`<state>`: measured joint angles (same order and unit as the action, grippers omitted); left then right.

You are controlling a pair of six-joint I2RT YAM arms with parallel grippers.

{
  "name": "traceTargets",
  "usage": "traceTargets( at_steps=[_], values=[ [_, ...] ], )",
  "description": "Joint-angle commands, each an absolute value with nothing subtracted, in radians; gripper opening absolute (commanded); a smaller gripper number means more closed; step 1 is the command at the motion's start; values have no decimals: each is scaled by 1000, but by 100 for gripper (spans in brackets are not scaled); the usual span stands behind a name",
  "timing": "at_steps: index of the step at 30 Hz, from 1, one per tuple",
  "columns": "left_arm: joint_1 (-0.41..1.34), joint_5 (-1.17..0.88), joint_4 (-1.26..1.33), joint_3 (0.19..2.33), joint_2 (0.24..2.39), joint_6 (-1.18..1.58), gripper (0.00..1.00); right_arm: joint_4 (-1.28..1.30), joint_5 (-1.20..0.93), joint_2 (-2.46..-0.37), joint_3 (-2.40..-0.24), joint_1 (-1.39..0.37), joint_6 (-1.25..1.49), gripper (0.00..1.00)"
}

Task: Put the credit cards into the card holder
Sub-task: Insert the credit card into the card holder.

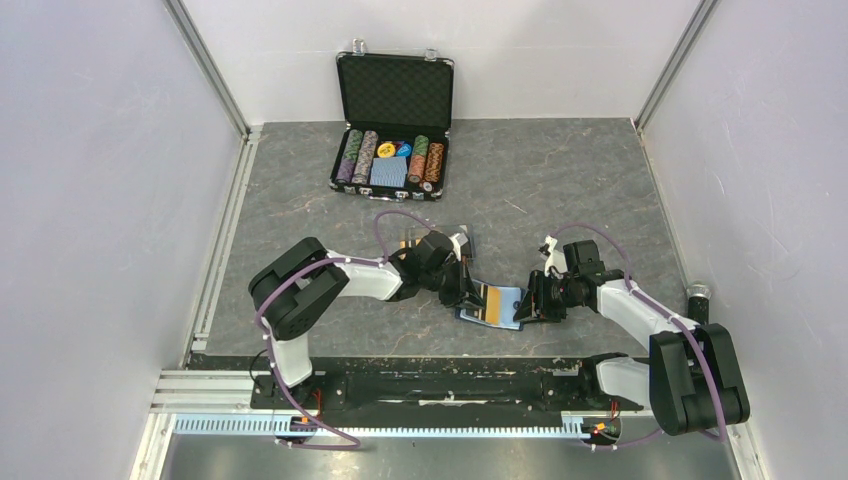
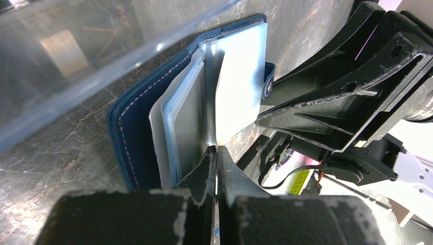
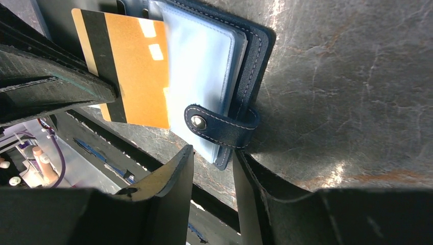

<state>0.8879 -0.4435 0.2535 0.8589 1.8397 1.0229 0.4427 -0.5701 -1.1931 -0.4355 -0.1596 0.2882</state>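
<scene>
The card holder lies open on the counter between my two hands, toward the near edge and a little right of centre, with its pale blue sleeves fanned up off the navy cover. A gold-orange card with a black stripe overlaps those sleeves along one edge. I cannot tell whether it sits inside a pocket. My left hand is clamped tight on that card, which shows edge-on between the fingers in its wrist view. My right hand is part-way open and straddles the holder's corner beside the snap tab. One finger is close against the navy cover, and the other stands off with counter showing in the gap. A clear plastic tray stands just beside the holder, behind the left hand. Well back by the far wall, a black briefcase stands open with rows of poker chips. The counter is dark grey and stone-look, with pale veins and patches of glare. Plain pale walls close it in on three sides, with aluminium rails in the corners. A black rail carries the arm bases along the near edge.
</scene>
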Motion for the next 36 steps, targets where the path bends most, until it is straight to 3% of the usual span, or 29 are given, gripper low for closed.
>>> traceTargets(
  at_steps=[1,22,36],
  values=[
    [897,-438,288,890,1871,1060,2,426,-541,-1210,-402,-166,270,37],
    [896,-308,195,849,1797,1134,2,418,-538,-1209,-393,-166,270,34],
    [906,-360,224,892,1871,1149,2,408,-544,-1213,-383,-166,274,33]
  ],
)
